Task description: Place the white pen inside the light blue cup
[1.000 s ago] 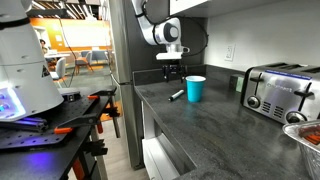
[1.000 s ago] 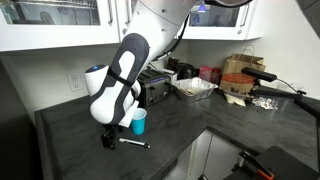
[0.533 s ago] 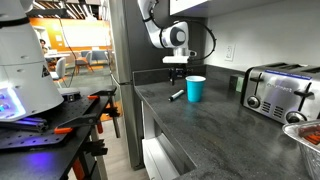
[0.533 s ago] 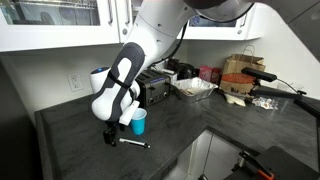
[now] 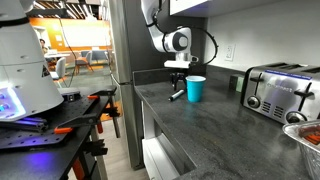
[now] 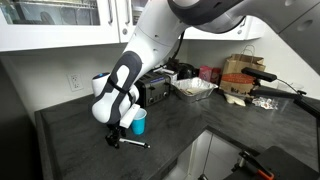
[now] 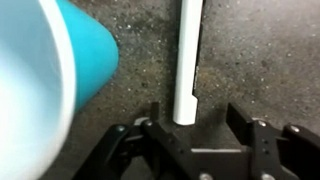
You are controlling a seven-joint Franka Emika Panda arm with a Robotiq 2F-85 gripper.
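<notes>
The white pen [image 7: 188, 60] lies flat on the dark countertop; in the wrist view it runs straight up from between my open fingers. It also shows in both exterior views [image 5: 176, 95] [image 6: 133, 144]. The light blue cup [image 7: 45, 80] stands upright just left of the pen in the wrist view, and beside it in both exterior views [image 5: 195, 88] [image 6: 139, 122]. My gripper [image 7: 195, 120] hangs open just above the pen's near end, fingers on either side, not touching it [image 5: 177, 80] [image 6: 113, 135].
A chrome toaster [image 5: 278, 92] stands along the counter past the cup. A dark appliance [image 6: 153, 90], a bowl [image 6: 193, 88] and boxes [image 6: 240, 75] line the back wall. The counter edge [image 5: 150, 110] drops off near the pen.
My gripper has moved sideways toward the cup and lowered over the pen. Pen and cup have not moved.
</notes>
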